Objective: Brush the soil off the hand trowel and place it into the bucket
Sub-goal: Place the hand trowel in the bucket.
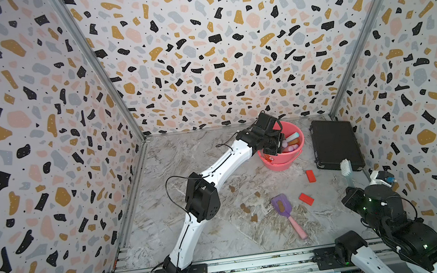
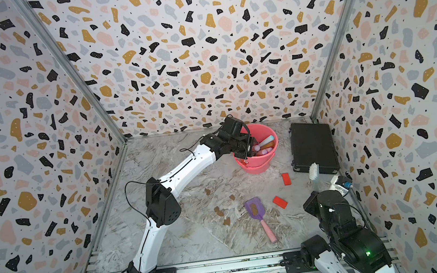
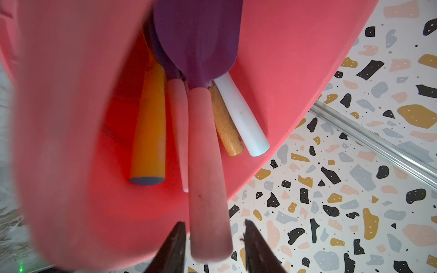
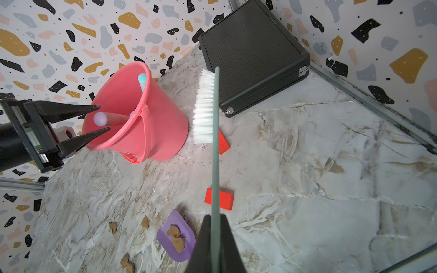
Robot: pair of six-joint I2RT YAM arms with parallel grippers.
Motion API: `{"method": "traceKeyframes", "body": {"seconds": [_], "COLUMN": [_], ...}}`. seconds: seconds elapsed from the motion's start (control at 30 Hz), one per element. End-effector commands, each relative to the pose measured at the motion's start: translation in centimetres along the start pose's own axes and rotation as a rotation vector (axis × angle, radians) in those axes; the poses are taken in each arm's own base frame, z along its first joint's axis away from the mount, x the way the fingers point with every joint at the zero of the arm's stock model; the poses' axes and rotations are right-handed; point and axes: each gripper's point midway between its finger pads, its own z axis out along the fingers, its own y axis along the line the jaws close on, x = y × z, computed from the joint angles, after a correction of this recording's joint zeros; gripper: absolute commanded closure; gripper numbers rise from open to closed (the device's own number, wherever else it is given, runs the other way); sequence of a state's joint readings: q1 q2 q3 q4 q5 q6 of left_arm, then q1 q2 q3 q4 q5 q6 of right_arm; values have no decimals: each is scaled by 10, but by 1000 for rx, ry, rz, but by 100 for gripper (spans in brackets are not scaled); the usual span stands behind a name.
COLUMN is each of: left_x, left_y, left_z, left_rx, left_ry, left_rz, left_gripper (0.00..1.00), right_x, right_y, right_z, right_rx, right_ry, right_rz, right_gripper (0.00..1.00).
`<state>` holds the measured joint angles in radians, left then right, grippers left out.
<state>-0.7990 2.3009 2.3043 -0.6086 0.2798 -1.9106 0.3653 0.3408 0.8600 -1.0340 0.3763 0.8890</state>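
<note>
My left gripper [image 4: 104, 118], jaws parted, releases a trowel [image 3: 205, 179] into the bucket [image 4: 160, 123]. My right gripper [image 4: 215, 217] clamps the brush [image 4: 204, 106]; the soiled trowel [image 4: 165, 241] comes next.

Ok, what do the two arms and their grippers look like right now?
The left arm and right arm both have white link shells and black joint housings, with thin black cables looping alongside. Each stands on a black base on the rail. The left gripper and right gripper have long black fingers tapering to points. Small green lights glow on the right arm.
</note>
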Motion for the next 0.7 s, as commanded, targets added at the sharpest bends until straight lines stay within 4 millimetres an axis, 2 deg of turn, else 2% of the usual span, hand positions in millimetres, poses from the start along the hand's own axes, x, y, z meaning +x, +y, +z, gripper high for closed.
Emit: {"method": "traceKeyframes", "body": {"seconds": [0.0, 0.13, 0.27, 0.43, 0.53, 0.6, 0.67], "left_x": [12, 17, 36, 56, 65, 62, 54], "left_y": [-18, -30, -55, -66, -55, -39, -13], "left_z": [-13, -29, -58, -105, -137, -159, -179], "left_rx": [55, 89, 157, 185, 156, 102, 30], "left_ry": [16, 7, 13, -4, -57, -132, -222], "left_rz": [40, 78, 178, 301, 396, 451, 494], "left_gripper": [50, 37, 22, 22, 25, 26, 26], "right_x": [-11, -10, -9, -10, -6, -4, -3], "right_y": [1, 4, 9, 17, 30, 40, 50], "right_z": [-9, -9, -6, 2, 13, 20, 26], "right_rx": [-3, -9, -12, 17, 25, 23, 4], "right_ry": [-31, -20, 5, 49, 117, 161, 192], "right_rz": [-21, -37, -65, -110, -156, -193, -221], "right_gripper": [100, 100, 100, 100, 100, 100, 100]}}
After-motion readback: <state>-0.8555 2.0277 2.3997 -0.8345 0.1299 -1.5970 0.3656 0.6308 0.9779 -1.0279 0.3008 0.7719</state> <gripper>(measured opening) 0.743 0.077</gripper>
